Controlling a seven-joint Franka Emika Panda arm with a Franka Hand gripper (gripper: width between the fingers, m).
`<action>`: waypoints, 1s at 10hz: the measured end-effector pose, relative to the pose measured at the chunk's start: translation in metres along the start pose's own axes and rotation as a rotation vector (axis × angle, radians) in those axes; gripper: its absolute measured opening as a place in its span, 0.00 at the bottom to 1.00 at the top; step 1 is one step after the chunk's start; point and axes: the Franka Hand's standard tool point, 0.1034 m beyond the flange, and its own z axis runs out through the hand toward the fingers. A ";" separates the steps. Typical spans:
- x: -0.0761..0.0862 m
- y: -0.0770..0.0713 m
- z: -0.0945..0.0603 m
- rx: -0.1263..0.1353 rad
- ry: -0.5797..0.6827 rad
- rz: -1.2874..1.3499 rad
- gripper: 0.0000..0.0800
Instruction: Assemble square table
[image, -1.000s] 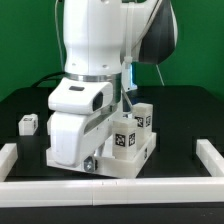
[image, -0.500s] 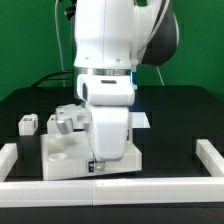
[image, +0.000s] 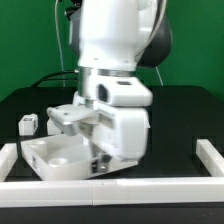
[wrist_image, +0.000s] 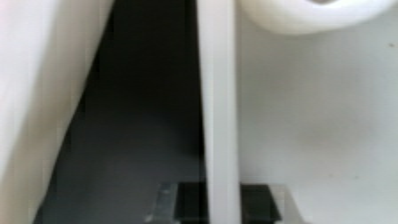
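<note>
The white square slab (image: 55, 158) of the table lies at the front, toward the exterior view's left, its rounded recesses facing up. A loose white block leg (image: 66, 117) stands on the black table behind it. My gripper (image: 97, 162) is shut on the slab's edge, with the arm's big white wrist above it. In the wrist view the slab's thin edge (wrist_image: 215, 100) runs between my dark finger pads (wrist_image: 263, 200), and my gripper (wrist_image: 217, 203) grips it. Another loose leg, a tagged one (image: 27, 124), sits on the black table at the left. The other legs are hidden.
White border rails run along the front (image: 110, 190), the exterior view's left (image: 8, 155) and its right (image: 208, 155) of the black table. A green wall stands behind. The arm hides much of the middle.
The slab has turned and shifted toward the exterior view's left while held. The tagged legs on it seen a second ago have swung out of sight behind the arm.
</note>
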 end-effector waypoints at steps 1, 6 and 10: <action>0.008 0.005 -0.001 -0.009 0.005 -0.026 0.07; 0.016 -0.009 0.005 0.030 0.005 -0.394 0.07; 0.053 -0.002 -0.004 0.038 0.062 -0.677 0.07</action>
